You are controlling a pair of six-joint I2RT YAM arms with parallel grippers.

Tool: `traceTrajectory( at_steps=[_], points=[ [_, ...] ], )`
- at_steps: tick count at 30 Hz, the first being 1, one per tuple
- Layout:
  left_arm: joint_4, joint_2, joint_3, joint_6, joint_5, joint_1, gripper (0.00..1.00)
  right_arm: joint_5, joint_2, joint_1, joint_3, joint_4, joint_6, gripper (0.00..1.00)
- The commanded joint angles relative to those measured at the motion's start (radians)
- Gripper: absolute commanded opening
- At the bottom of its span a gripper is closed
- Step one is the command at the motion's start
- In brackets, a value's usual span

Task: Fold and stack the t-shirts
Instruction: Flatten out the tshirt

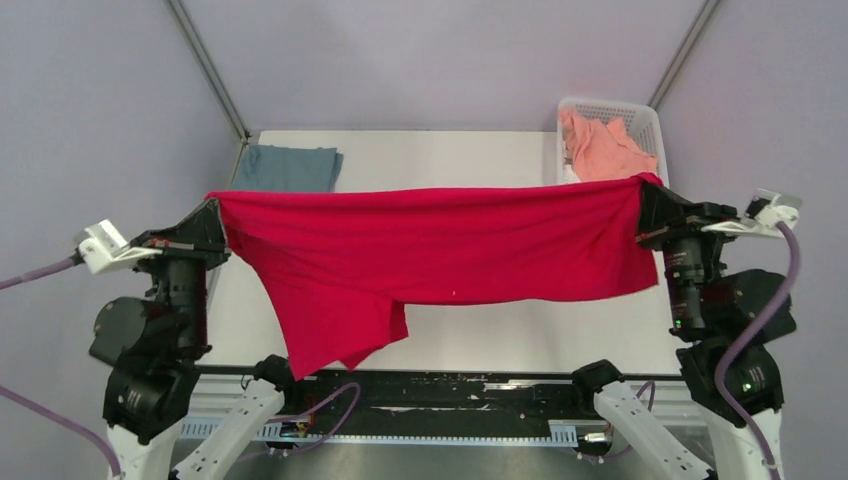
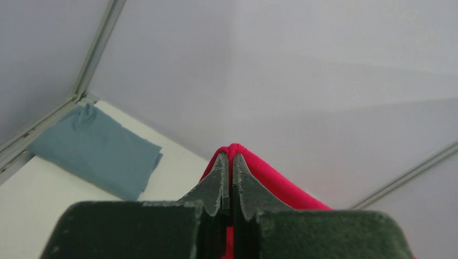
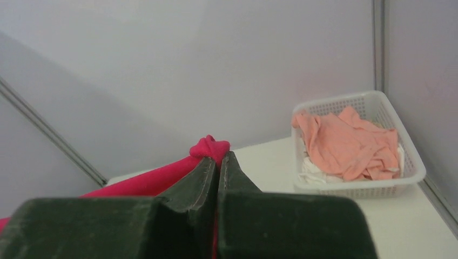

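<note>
Nearest the arm bases, the crimson t-shirt (image 1: 440,250) hangs above the tabletop (image 1: 450,155) as a wide band, its long axis running left to right between the two arms. The left hand (image 1: 212,214) is pinched closed on the upper left corner and the right hand (image 1: 646,196) on the upper right corner. Each wrist view shows the fingers pressed together with a nub of red cloth poking past the tips. The top edge is taut and close to level. The lower edge sags unevenly, with a long flap drooping at the near left. Since each hand holds one end, laying the shirt flat probably depends on lowering both together. Farther back, the blue-grey t-shirt (image 1: 288,167) lies folded near the far left corner. At the far right corner, the white mesh basket (image 1: 652,128) holds the salmon t-shirt (image 1: 600,148), crumpled over something white.
</note>
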Motion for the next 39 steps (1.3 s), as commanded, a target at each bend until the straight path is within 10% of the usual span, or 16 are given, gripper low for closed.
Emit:
traceTrajectory(
  at_steps=[1, 7, 11, 13, 14, 17, 20, 39],
  points=[
    [-0.024, 0.148, -0.059, -0.005, -0.174, 0.006, 0.00, 0.131, 0.066, 0.000, -0.096, -0.020, 0.009, 0.02],
    [0.058, 0.485, -0.234, -0.114, -0.150, 0.057, 0.00, 0.304, 0.326, -0.030, -0.337, 0.045, 0.104, 0.05],
    [0.117, 0.869, -0.226, -0.229, 0.074, 0.210, 0.00, 0.115, 0.629, -0.178, -0.390, 0.189, 0.150, 0.10],
    [0.135, 1.068, -0.110, -0.219, 0.216, 0.261, 0.30, 0.084, 0.791, -0.215, -0.320, 0.199, 0.159, 0.44],
    [0.123, 1.126, -0.066, -0.211, 0.241, 0.277, 0.67, 0.093, 0.863, -0.216, -0.269, 0.189, 0.146, 0.64],
    [0.020, 1.300, 0.132, -0.194, 0.268, 0.282, 0.98, 0.096, 0.958, -0.215, -0.142, 0.147, 0.142, 0.81],
    [0.029, 1.280, 0.153, -0.188, 0.307, 0.282, 1.00, 0.057, 0.901, -0.214, -0.138, 0.148, 0.146, 0.99],
    [-0.024, 0.646, -0.664, -0.342, 0.579, 0.161, 1.00, -0.135, 0.591, -0.225, -0.514, 0.179, 0.216, 1.00]
  ],
)
